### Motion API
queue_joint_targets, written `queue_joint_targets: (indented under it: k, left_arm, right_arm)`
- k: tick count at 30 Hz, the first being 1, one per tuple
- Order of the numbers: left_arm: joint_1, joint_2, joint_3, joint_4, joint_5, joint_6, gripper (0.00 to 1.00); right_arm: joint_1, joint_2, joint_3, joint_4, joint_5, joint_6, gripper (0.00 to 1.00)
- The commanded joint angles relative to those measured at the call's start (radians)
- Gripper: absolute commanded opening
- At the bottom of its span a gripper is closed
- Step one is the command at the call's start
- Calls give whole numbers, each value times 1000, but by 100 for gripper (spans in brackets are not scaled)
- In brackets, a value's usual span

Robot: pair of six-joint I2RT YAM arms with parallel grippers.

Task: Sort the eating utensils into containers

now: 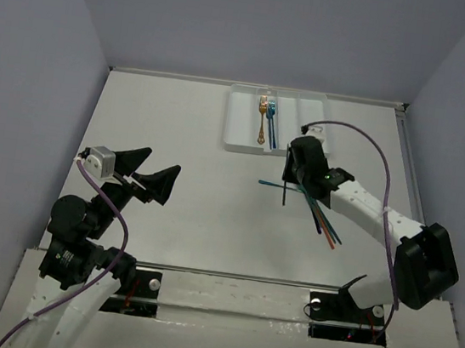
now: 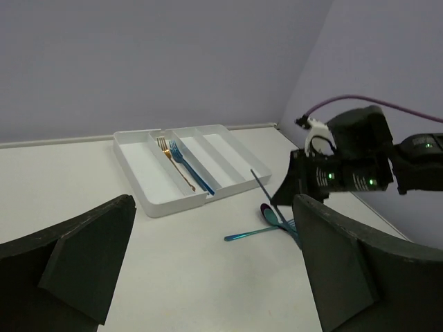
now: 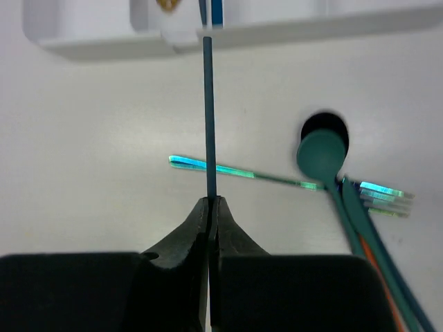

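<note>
The right wrist view's top edge cuts off the white tray [image 3: 291, 29].

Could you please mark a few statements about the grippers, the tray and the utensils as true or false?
1. The right gripper is shut on a thin dark stick. True.
2. The left gripper holds a spoon. False: it is open and empty.
3. A gold fork and a blue fork lie in the white tray. True.
4. Every utensil is in the tray. False: a teal spoon and a few others lie on the table near the right gripper.
</note>
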Motion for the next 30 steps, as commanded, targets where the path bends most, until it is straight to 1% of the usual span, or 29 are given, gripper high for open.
queue_joint_targets:
  k: [1, 3, 4, 6, 7, 8, 9, 10, 11, 14, 16, 17, 21, 22, 23, 24, 25, 26, 28, 30]
  left_arm:
    - [-5, -8, 29, 45, 18, -2, 99]
    - [-5, -9, 29, 43, 17, 1, 99]
    - [-5, -8, 29, 43, 15, 2, 99]
    - [-5, -6, 31, 42, 14, 5, 99]
    - [-5, -6, 31, 40, 12, 5, 99]
    - [-5, -5, 32, 40, 11, 5, 99]
    - [-5, -3, 32, 40, 11, 8, 99]
    - [-5, -3, 34, 40, 9, 10, 99]
    - [-5, -3, 34, 38, 9, 11, 99]
    - [-5, 1, 35, 40, 6, 16, 99]
    - [-5, 3, 35, 40, 6, 16, 99]
    - [-5, 4, 37, 40, 6, 18, 99]
    - [-5, 9, 37, 40, 7, 21, 99]
    - [-5, 7, 37, 40, 7, 21, 99]
    - [-5, 9, 37, 38, 7, 22, 99]
    - [-5, 9, 39, 38, 4, 24, 99]
    - [-5, 9, 39, 38, 3, 22, 99]
    - [-5, 12, 39, 38, 4, 22, 99]
    - [-5, 13, 37, 40, 4, 24, 99]
    - [-5, 12, 37, 40, 7, 22, 99]
  right_arm:
    - [-144, 72, 182, 163, -104, -205, 0]
    - [-182, 135, 264, 165, -131, -236, 0]
    - [-216, 199, 337, 187, -146, -279, 0]
    - [-254, 272, 413, 208, -195, -313, 0]
    - [-285, 312, 501, 206, -218, -337, 0]
    - [-297, 397, 550, 197, -227, -349, 0]
    - [-311, 442, 601, 167, -242, -360, 0]
    - [-332, 483, 700, 148, -267, -372, 0]
    - [-342, 560, 747, 128, -276, -376, 0]
    - [-353, 648, 879, 85, -284, -397, 0]
    - [-362, 723, 933, 61, -269, -406, 0]
    - [-362, 746, 983, 53, -272, -408, 0]
    - [-371, 847, 1072, 21, -281, -402, 0]
    - [-371, 865, 1120, -2, -281, -399, 1]
    - [-371, 899, 1143, -15, -287, -391, 6]
    - [-371, 910, 1161, -25, -295, -388, 17]
    - [-371, 916, 1177, -38, -307, -383, 38]
    - [-371, 912, 1178, -42, -306, -377, 54]
    - [-371, 890, 1156, -44, -293, -366, 65]
    - [-371, 818, 1117, -38, -279, -357, 67]
